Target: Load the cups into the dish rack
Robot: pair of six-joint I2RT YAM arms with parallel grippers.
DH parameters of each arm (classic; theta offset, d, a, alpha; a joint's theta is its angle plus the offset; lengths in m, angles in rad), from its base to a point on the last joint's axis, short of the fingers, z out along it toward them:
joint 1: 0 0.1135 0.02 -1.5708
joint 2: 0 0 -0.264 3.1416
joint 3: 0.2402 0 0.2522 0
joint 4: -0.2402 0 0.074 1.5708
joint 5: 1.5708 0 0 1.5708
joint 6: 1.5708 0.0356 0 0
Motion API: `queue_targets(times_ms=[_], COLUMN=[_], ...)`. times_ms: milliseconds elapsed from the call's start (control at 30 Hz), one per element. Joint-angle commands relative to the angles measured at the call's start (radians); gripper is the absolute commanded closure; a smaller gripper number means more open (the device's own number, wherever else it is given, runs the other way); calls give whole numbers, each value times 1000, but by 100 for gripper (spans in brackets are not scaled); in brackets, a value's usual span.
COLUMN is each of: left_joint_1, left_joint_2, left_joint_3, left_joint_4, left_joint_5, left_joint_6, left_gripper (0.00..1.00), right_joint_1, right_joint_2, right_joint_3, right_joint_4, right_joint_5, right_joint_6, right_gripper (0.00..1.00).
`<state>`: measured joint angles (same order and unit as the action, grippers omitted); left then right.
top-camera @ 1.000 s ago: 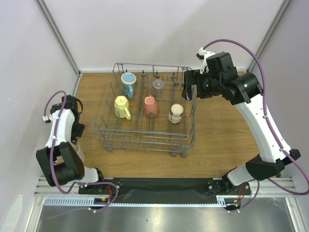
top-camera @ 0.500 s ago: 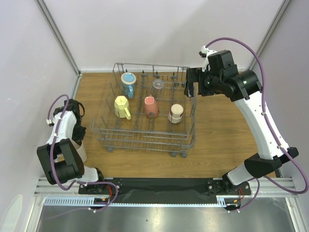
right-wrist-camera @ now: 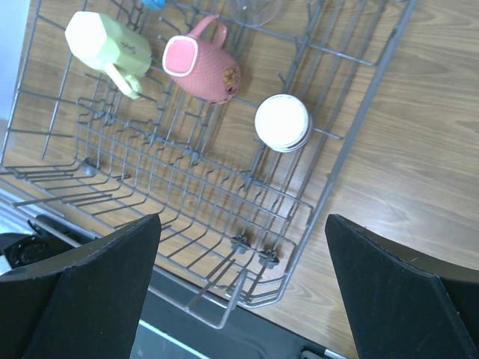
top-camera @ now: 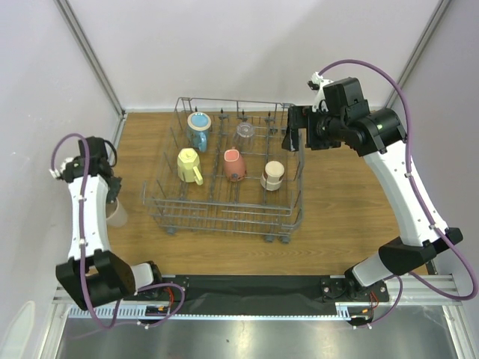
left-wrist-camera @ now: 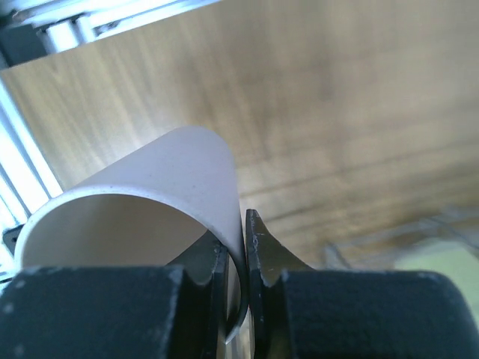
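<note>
While pale walls (top-camera: 224, 45) enclose the wooden table (top-camera: 352, 217), the left pincer (left-wrist-camera: 238, 239) clamps a beige cup (left-wrist-camera: 150, 187); the right pincer (right-wrist-camera: 239, 292) gapes.

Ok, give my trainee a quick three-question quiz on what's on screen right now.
1. True or false: the left gripper is shut on the rim of the beige cup.
2. How many cups are inside the dish rack?
3. The right gripper is: A) open, holding nothing; B) shut, holding nothing; C) shut on a cup.
Key: 1 true; 2 five; 3 A.
</note>
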<state>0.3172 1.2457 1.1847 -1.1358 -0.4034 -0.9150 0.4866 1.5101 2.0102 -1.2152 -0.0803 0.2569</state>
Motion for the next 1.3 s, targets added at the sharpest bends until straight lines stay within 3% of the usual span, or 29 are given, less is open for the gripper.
queue_targets(times_ms=[0,300,400,433,633,800,1000,1267], left_joint_1=[-1,-105,-208,-219,-274,-427,-570,-708], left_joint_2=[-48,-132,-156,-169,-221,-197,-121,-9], left_joint_3=[122,306,386,389,251,218,161,194], left_joint_4=[-64,53,169,267,672,839,1181,1423], left_joint_5=[49,349,393,476,814,865,1032,1060], left_joint_6=[5,-47,-18,-4,-106,-87,-238,-380], left_gripper=[100,100,100,100,100,100,100,100], right_joint_1=[0,3,4,4,0,-6,-26,-75], right_joint_2=[-22,-60,-80,-86,-113,-134,-169,-208], right_joint_3=[-17,-106,-131,-140,-171,-232,-306,-387], right_joint_4=[0,32,62,78,163,282,480,761], right_joint_5=[-56,-160,-188,-193,-269,-407,-559,-707], right_joint_6=[19,50,62,65,97,140,192,353], right_gripper=[0,0,0,0,0,0,0,0])
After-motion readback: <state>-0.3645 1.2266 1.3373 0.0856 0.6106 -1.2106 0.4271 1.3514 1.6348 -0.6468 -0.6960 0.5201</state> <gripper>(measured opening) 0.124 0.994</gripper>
